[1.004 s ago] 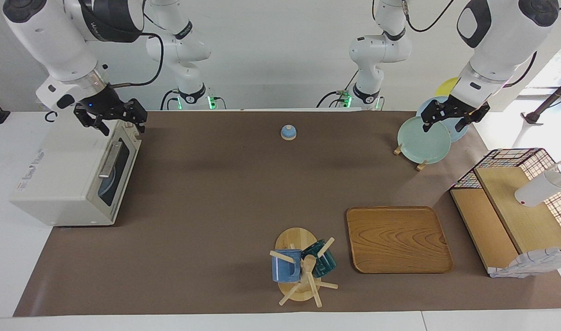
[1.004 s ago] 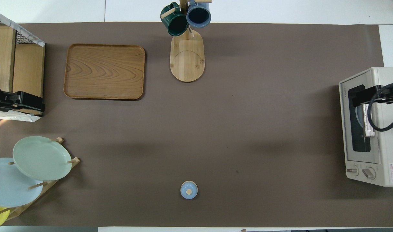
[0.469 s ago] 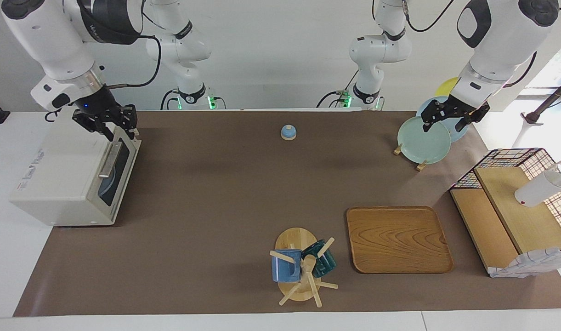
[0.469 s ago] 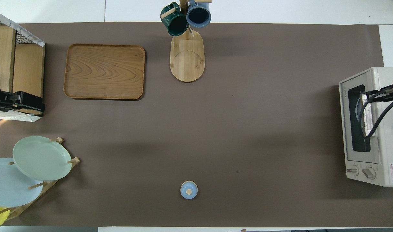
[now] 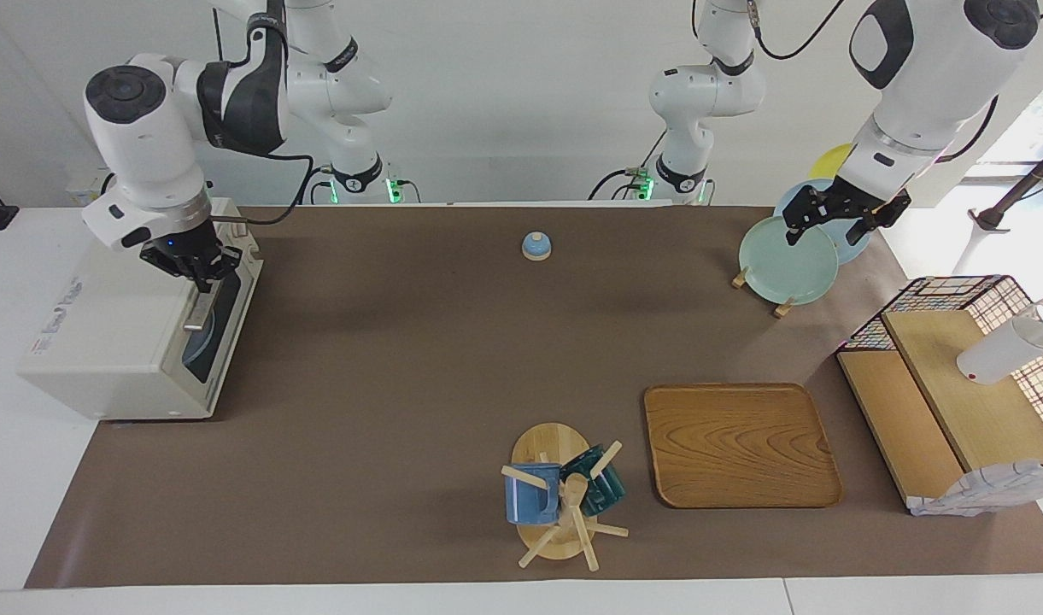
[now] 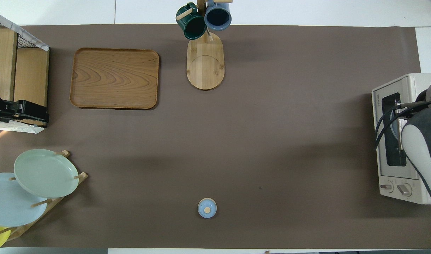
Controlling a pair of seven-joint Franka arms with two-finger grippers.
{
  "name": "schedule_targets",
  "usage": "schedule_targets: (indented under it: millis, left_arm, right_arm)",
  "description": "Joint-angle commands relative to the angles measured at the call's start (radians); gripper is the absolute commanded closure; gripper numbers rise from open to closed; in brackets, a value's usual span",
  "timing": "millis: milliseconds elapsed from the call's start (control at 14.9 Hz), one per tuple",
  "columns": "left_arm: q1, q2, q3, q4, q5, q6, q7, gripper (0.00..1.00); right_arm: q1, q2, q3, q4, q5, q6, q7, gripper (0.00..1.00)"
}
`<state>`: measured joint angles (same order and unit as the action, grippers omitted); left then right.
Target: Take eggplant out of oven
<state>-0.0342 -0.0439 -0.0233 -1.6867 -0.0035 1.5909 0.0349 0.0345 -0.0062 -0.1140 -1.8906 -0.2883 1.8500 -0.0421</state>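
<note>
Oven (image 5: 120,329) at right arm's end of counter (image 5: 418,359), door shut, long axis running nearer-farther from robots. Right gripper (image 5: 198,266) at door handle (image 5: 203,301), fingers' state unclear. Left gripper (image 5: 839,215) waits over plate rack, fingers apart.

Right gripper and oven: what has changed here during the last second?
The right gripper came down from above the oven to its door handle; whether it grips is unclear. The door stays shut, and the left gripper waits over the plates.
</note>
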Motion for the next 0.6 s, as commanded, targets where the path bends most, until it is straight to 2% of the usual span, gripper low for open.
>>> schedule_targets:
  millis: [0, 134, 201, 535]
  left_arm:
    - [-0.001, -0.002, 0.0, 0.007, 0.02, -0.009, -0.003, 0.0]
    - [-0.001, -0.002, 0.0, 0.007, 0.02, -0.009, -0.003, 0.0]
    - [-0.001, -0.002, 0.0, 0.007, 0.02, -0.009, -0.004, 0.0]
    - [-0.001, -0.002, 0.0, 0.009, 0.02, -0.009, -0.004, 0.0]
  right_arm:
    - [-0.005, 0.0, 0.004, -0.033, -0.034, 0.02, 0.024, 1.0]
    - [-0.011, -0.003, 0.004, -0.059, -0.034, 0.049, 0.021, 1.0]
    - [-0.018, -0.009, 0.005, -0.118, -0.02, 0.108, 0.024, 1.0]
    - [-0.012, -0.005, 0.008, -0.163, 0.073, 0.13, 0.022, 1.0]
